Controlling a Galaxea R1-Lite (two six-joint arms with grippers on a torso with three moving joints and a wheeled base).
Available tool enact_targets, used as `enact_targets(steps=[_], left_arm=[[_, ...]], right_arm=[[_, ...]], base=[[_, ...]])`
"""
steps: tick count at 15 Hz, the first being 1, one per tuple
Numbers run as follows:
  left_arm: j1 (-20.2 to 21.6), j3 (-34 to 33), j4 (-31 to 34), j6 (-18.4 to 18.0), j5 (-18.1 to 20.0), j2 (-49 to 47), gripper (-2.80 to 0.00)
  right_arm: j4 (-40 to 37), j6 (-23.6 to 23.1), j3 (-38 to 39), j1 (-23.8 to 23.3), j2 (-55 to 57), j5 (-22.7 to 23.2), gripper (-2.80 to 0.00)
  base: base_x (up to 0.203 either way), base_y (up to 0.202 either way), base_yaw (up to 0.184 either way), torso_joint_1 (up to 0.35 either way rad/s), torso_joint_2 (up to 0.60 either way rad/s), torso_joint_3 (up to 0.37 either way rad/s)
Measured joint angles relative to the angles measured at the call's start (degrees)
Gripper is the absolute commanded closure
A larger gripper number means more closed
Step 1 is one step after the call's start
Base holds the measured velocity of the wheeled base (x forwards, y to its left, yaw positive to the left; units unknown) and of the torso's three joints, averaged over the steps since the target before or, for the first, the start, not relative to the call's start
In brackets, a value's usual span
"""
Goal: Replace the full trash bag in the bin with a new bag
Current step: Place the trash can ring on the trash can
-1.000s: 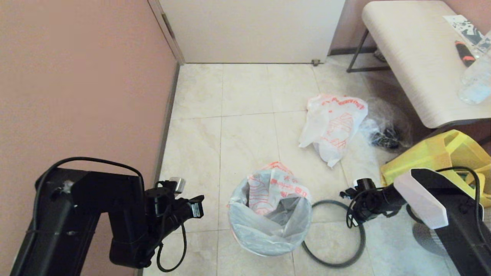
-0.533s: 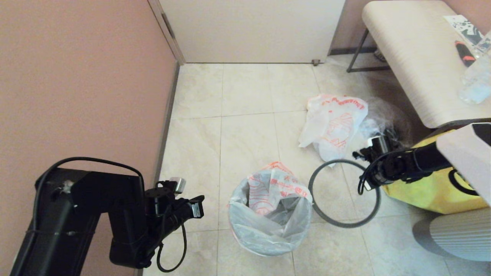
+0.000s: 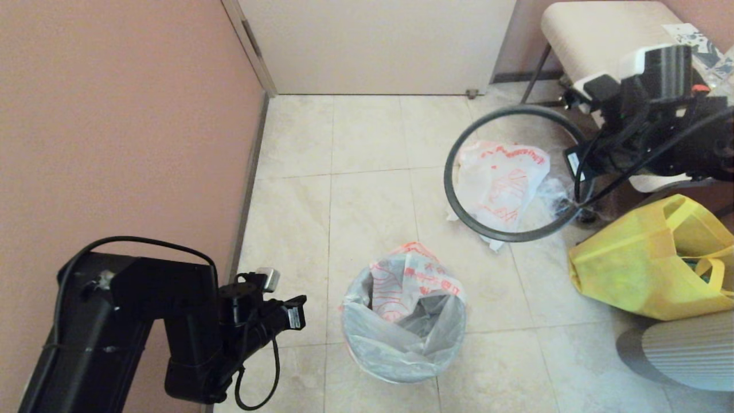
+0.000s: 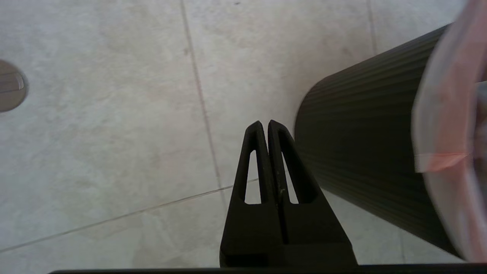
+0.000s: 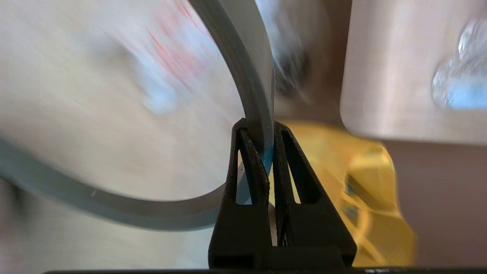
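Head view: right tool (image 3: 576, 172) clamps hoop (image 3: 459, 137) above floor; left tool (image 4: 265, 125) closed.

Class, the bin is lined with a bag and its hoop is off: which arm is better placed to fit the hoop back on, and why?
Right: the right gripper holds the hoop, shut on it. The left gripper is shut, empty, beside the bin.
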State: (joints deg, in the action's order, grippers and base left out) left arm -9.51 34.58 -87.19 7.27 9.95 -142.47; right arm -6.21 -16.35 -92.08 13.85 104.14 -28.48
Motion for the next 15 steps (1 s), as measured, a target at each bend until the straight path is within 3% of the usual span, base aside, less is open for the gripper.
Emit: enact_targets(steps=[4,8,11,15], left_arm=[[0.0,0.0,0.0,0.0,0.0,-0.1,0.0],[0.0,0.1,0.0,0.0,0.0,-0.2,0.0],[0.0,0.1,0.0,0.0,0.0,-0.2,0.0],[0.0,0.1,0.0,0.0,0.0,-0.3,0.0]], right_arm=[[-13.5,13.9,-11.1,4.1,-2.6,6.7,0.0],[-34.5,28.8,-19.3,9.7,3.4,16.4,0.0],[-44.2,33.4,-20.2,11.6,10.3,24.2,0.0],[-45.7,34.4,-20.3,12.2,20.0,29.2,0.0]], base=[[0.0,0.0,0.0,0.0,0.0,0.0],[0.0,0.0,0.0,0.0,0.0,0.0],[0.0,0.0,0.0,0.0,0.0,0.0],[0.0,0.0,0.0,0.0,0.0,0.0]])
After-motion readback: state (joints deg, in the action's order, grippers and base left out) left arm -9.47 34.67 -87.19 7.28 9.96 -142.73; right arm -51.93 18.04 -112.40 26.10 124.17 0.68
